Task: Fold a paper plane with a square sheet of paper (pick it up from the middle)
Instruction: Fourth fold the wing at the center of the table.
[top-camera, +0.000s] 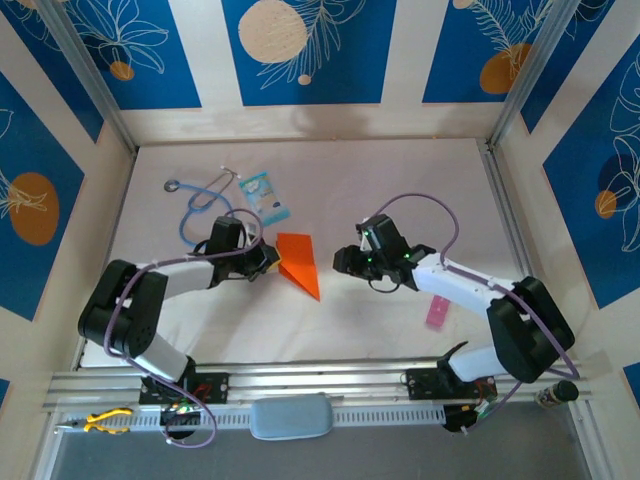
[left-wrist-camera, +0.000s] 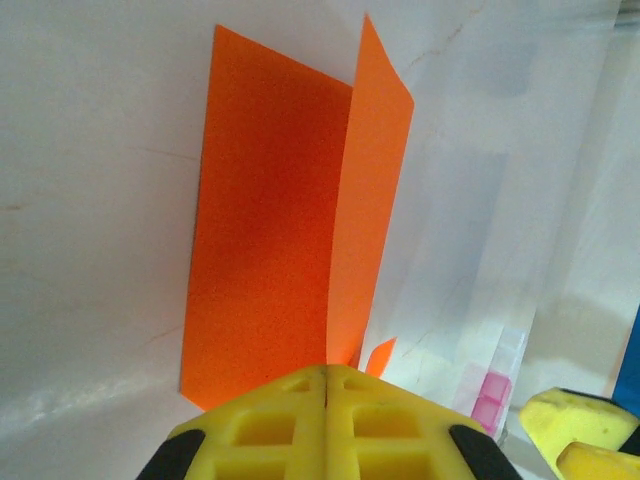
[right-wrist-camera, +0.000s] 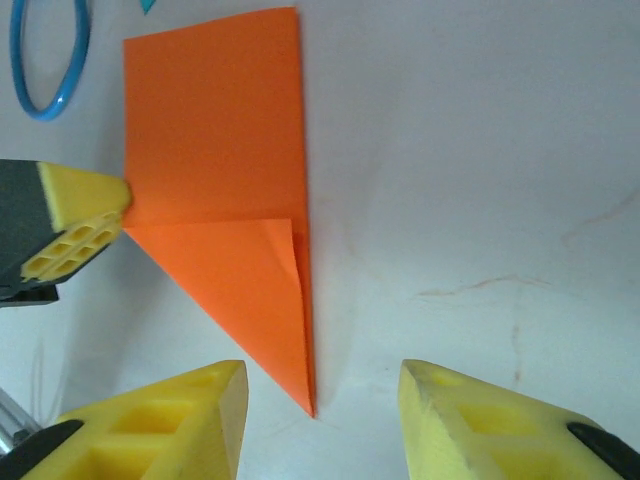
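Stethoscope: we see a blue-tubed stethoscope (top-camera: 200, 205) lying on the white table (top-camera: 400, 190) at the far left, well apart from the paper.

Light-blue packet: a light-blue packet (top-camera: 263, 193) lies just right of the stethoscope, beyond the left arm's wrist.

Left gripper: we find the left gripper (top-camera: 268, 260) low over the table, pointing right at the paper. In its wrist view the yellow fingers (left-wrist-camera: 250, 430) are pressed together with no gap. The paper's crease runs straight into the seam between them.

Left grip: we read it as clamped on the left edge of the orange paper (top-camera: 300, 262). From the right wrist view, its fingertip (right-wrist-camera: 90, 200) meets that edge where a fold line starts.

Paper position: it lies near the middle of the table, between the two grippers. It is partly folded, with a broad far end and a sharp tip toward the near edge.

Paper shape: in the left wrist view one flap (left-wrist-camera: 372, 200) stands up along the crease while the other half lies flat.

Right gripper: the right gripper (top-camera: 342, 263) sits just right of the paper, facing it. We see its jaws moderately apart and holding nothing.

Right fingers: in the right wrist view the two yellow fingers (right-wrist-camera: 170, 420) stand either side of the paper's sharp tip. We see no contact.

Pink strip: a pink strip (top-camera: 437, 311) lies flat beside the right forearm, well apart from the paper.
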